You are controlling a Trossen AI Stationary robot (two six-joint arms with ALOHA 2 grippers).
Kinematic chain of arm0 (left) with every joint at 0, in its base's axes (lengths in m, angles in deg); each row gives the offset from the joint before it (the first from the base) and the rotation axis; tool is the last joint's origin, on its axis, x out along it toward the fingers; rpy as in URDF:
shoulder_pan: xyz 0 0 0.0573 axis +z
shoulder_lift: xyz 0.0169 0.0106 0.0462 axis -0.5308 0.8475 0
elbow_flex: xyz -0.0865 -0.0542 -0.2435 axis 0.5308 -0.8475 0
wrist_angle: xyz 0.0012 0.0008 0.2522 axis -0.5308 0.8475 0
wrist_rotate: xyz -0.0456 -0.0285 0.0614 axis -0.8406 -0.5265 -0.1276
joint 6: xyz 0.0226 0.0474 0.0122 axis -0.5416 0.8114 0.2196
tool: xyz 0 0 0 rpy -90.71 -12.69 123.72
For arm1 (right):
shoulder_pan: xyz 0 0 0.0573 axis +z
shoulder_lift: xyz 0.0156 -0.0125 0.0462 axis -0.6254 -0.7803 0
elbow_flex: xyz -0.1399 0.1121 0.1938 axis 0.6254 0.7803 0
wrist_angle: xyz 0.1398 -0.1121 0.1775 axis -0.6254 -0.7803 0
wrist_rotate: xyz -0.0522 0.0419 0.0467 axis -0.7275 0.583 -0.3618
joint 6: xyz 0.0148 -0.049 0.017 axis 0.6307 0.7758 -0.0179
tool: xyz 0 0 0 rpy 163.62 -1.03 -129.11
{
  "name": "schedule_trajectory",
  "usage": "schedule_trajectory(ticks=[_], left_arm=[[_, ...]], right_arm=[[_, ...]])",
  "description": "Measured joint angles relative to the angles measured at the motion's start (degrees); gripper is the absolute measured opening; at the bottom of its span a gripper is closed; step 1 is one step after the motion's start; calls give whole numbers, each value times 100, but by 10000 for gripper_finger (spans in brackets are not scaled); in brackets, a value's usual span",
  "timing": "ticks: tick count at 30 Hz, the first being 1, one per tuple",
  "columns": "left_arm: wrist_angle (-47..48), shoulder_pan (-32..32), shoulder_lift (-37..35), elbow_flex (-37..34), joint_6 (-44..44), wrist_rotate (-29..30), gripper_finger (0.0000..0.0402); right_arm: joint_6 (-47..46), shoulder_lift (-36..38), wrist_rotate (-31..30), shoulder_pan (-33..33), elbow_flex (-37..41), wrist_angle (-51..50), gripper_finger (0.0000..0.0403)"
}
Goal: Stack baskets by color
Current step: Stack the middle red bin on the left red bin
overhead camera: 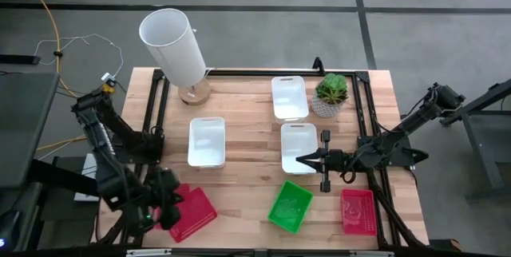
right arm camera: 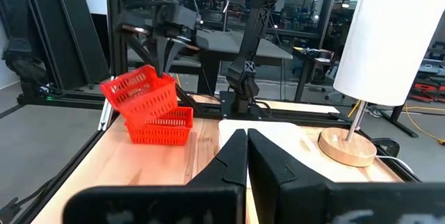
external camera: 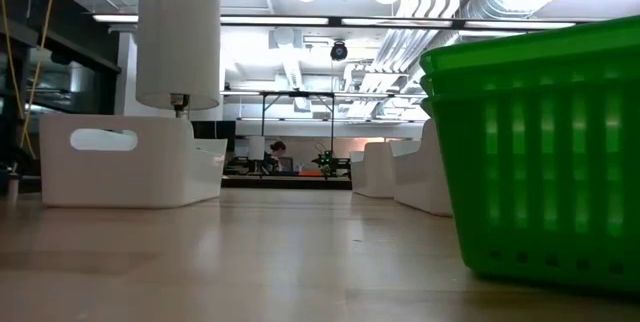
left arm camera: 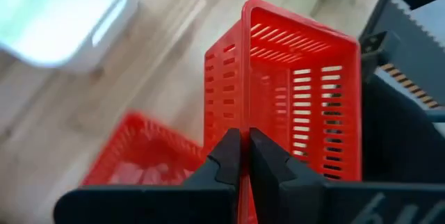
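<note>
A red mesh basket (left arm camera: 299,92) hangs tilted, its wall pinched in the closed left gripper (left arm camera: 243,156), just above a second red basket (left arm camera: 142,156) lying on the table. A green stack (overhead camera: 290,206), a third red basket (overhead camera: 358,211) and three separate white baskets (overhead camera: 207,141) lie farther off.

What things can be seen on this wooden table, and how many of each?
smooth white plastic baskets: three, white, apart, mid-table
red mesh-sided plastic baskets: three, red; one by the right arm, one by the left arm, one held tilted above it
green mesh-sided plastic baskets: nested stack, count unclear, green, between the reds
tall cylinder lamp: one, white, far left
small potted plant: one, green, far right
left gripper: shut on the tilted red basket
right gripper: shut, empty, over a white basket's rim
</note>
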Motion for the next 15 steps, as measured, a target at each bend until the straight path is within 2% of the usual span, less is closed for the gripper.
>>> schedule_trajectory(ticks=[6,15], left_arm=[[321,-742,-152,-2,-1188,205,0],[811,-1417,-136,-2,-2426,377,0]], right_arm=[[6,-1,-2,0,0,-6,0],[-7,-1,-2,0,0,-5,0]])
